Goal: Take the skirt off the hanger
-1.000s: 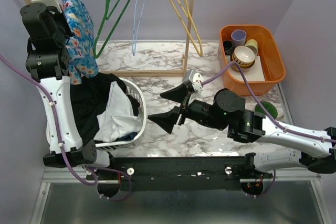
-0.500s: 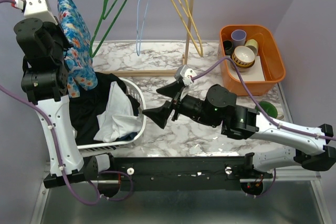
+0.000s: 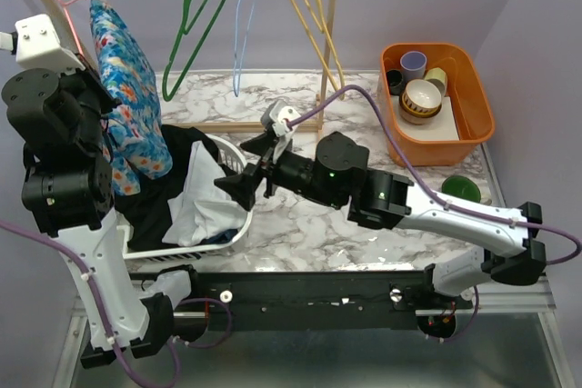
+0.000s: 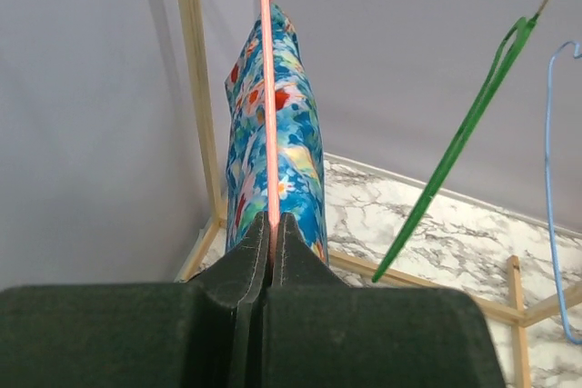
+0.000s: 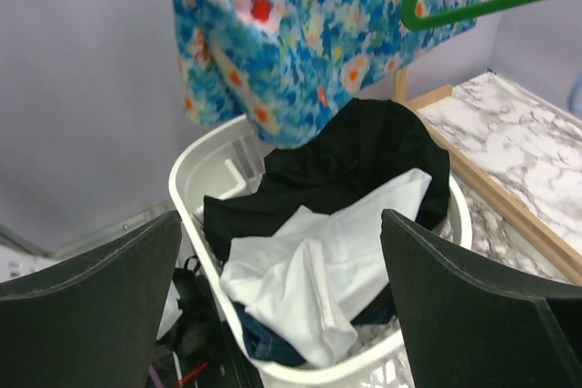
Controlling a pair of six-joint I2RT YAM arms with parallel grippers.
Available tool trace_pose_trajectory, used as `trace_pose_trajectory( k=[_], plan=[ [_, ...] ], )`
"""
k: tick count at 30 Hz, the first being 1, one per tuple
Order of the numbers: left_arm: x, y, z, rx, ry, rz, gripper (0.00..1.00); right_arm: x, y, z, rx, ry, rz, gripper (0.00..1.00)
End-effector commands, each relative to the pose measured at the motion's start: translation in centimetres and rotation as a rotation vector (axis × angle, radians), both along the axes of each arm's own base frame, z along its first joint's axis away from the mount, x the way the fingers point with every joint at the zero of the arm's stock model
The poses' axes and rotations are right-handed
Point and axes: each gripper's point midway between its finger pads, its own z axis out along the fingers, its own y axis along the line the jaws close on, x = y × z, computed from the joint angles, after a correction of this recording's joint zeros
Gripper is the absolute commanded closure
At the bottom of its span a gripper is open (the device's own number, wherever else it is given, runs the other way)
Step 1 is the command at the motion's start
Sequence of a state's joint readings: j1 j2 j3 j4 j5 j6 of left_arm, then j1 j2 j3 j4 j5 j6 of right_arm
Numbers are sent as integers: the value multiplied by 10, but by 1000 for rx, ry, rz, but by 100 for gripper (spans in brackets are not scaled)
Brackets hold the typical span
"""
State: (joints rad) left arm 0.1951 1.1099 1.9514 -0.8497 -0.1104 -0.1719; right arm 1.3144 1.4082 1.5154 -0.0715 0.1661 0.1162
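Observation:
The black cloth (image 3: 159,179) lies bunched in the white basket (image 3: 238,163), partly under a white cloth (image 3: 205,202); the right wrist view shows the black cloth too. The light-blue hanger (image 3: 241,34) hangs bare on the rail, also at the right edge of the left wrist view (image 4: 550,179). My left gripper (image 4: 271,224) is shut on a thin pink hanger (image 4: 267,88) that carries a blue floral garment (image 3: 127,88). My right gripper (image 3: 247,168) is open at the basket's right rim, its wide jaws (image 5: 280,220) framing the white cloth (image 5: 318,270).
A green hanger (image 3: 191,24) and a yellow hanger (image 3: 314,20) hang empty on the wooden rack (image 3: 332,34). An orange bin (image 3: 473,79) with cups and bowls sits at the right, a green disc (image 3: 461,190) near it. Blue denim lies under the white cloth.
My right arm has reached leftwards across the marble to the basket, jaws staying wide. My left arm has shifted left and up, carrying the pink hanger and floral garment with it.

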Motion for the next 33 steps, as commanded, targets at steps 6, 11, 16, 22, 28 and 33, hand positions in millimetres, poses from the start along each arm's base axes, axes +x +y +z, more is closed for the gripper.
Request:
trace_pose_trajectory(
  k=[6,11,16,22,28,33],
  plan=[
    [-51,-39,11,-46,-95,-148,100,-9,69,8,34,-73,147,7],
    [-72,-49,16,-29,-123,-184,100,-32,88,2,44,-141,283,8],
    [-80,-72,20,-51,-154,-300,100,-58,102,5,64,-184,377,5],
    [-84,-76,18,-48,-174,-319,100,-55,126,0,33,-210,290,3],
    [-90,-83,27,-52,-198,-347,100,-39,136,-4,37,-204,201,11],
    [-90,-83,30,-51,-204,-352,100,-40,135,-4,56,-221,208,56]
  ],
)
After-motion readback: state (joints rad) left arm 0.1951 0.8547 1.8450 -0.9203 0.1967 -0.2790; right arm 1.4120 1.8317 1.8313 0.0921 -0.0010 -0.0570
